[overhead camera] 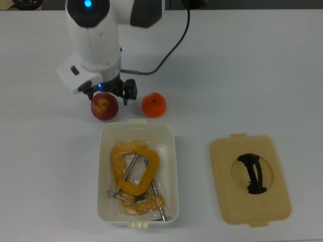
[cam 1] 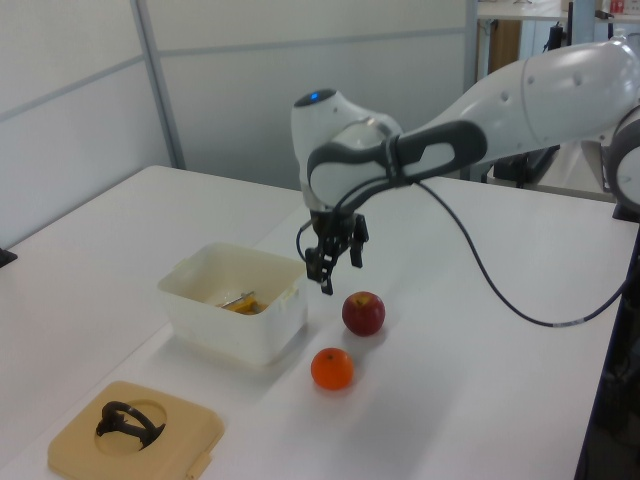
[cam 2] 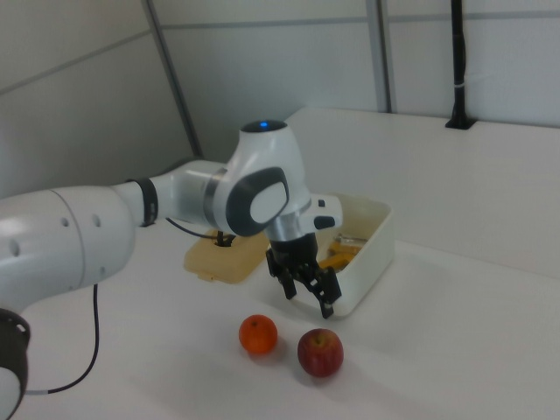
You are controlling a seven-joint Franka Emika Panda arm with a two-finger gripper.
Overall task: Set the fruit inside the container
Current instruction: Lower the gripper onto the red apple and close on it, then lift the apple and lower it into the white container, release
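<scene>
Apple (overhead camera: 104, 106) is seen on the table just below the gripper (cam 1: 336, 262), not yet touched; the jaws are spread wide and empty. Firm, smooth and rounded skin is judged likely to slip, so a hold across the widest girth, from above, is advised. Moderate weight is expected; bruising is possible under hard squeeze. Tangerine (overhead camera: 154, 105) lies just beside the gripper, near the apple but apart from it; a softer, grippier rind is judged. Beyond both, the container (overhead camera: 169, 146) stands open, with yellow-orange clamps (overhead camera: 135, 177) already inside. Farthest off, the tan lid (overhead camera: 250, 178) rests on the table.
</scene>
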